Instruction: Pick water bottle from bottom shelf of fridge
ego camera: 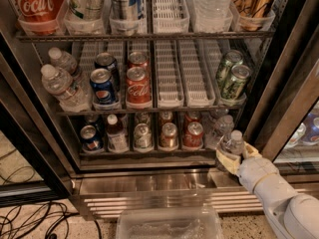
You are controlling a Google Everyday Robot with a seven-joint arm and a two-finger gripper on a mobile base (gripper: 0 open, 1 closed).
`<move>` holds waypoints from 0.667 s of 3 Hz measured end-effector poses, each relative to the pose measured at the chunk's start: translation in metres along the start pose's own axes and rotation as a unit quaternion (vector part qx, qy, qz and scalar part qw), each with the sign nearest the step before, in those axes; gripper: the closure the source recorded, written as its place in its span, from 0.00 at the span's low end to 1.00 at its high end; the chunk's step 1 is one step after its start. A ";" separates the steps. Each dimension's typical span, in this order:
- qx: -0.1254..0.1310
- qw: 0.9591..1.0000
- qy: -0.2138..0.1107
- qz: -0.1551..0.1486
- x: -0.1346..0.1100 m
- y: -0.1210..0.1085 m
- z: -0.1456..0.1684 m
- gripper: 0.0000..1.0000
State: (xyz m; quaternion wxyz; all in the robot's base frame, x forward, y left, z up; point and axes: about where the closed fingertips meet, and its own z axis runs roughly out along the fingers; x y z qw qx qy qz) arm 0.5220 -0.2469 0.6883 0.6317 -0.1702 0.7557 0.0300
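Note:
The fridge (149,185) stands open, with a shiny steel base. At the right end of its bottom shelf (149,154) a small clear water bottle (233,142) with a white cap is held off the shelf, just in front of its edge. My gripper (236,158) reaches in from the lower right on a white arm. Its pale fingers (225,162) are closed around the bottle's lower body. A second clear bottle (222,127) stands just behind it on the shelf.
The bottom shelf also holds a Pepsi can (89,136), a dark-drink bottle (116,133) and several cans (168,134). The rack above holds water bottles (61,86), cola cans and green cans (234,78). The door frame (294,98) is close on the right. A clear bin (169,224) lies on the floor.

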 end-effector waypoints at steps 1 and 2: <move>-0.076 0.996 0.039 0.006 0.016 0.049 0.005 1.00; -0.076 0.996 0.039 0.006 0.016 0.049 0.005 1.00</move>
